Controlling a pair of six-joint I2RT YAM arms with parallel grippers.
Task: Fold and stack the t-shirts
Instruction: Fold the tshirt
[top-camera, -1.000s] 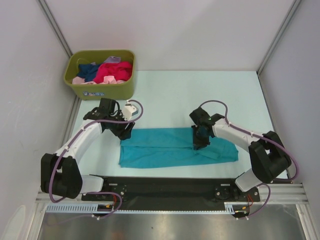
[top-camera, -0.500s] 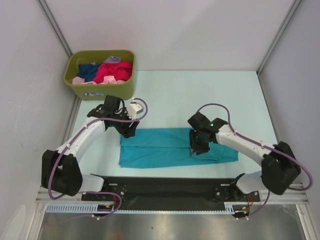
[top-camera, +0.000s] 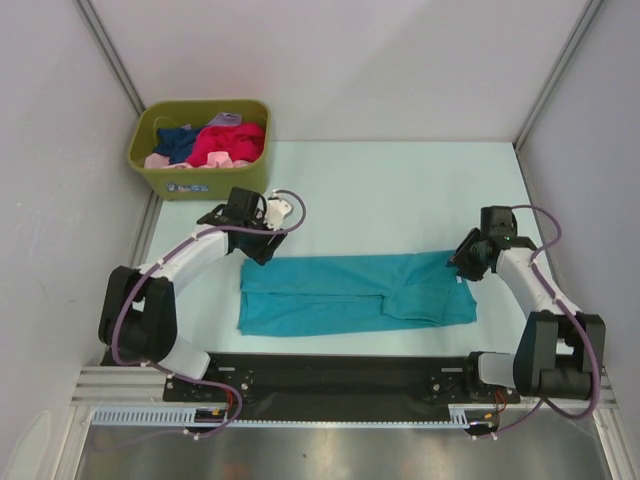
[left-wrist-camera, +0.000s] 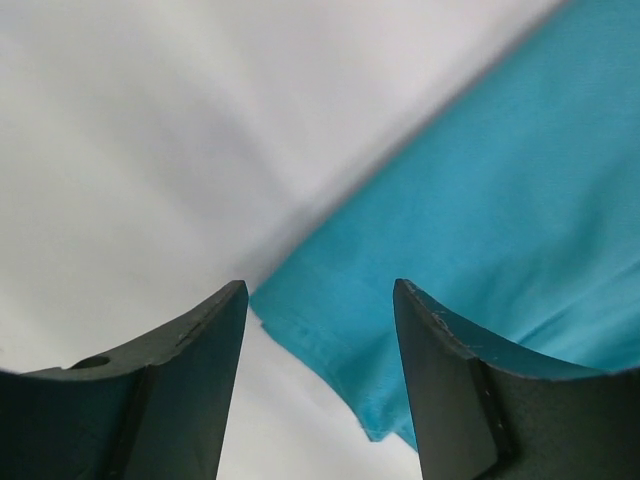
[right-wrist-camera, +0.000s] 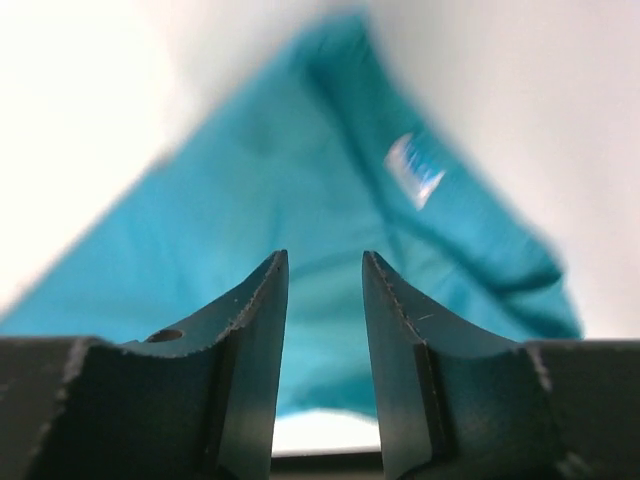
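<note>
The teal shirt (top-camera: 330, 300) lies folded into a long band across the near part of the worktop (top-camera: 390, 190), between the two arms. The left arm reaches forward from its base with its elbow bowed outward and its wrist turned inward. This puts the left end effector (top-camera: 263, 250) over the band's far left corner, its fingers (left-wrist-camera: 190, 380) wide apart with nothing between them. The right arm runs up the right side and bends inward at the wrist. The right end effector (top-camera: 466, 264) points down at the far right corner, jaws narrowly parted and empty. A magenta shirt (top-camera: 228, 140) and a navy shirt (top-camera: 178, 140) lie heaped in the green bin (top-camera: 200, 183) at far left.
</note>
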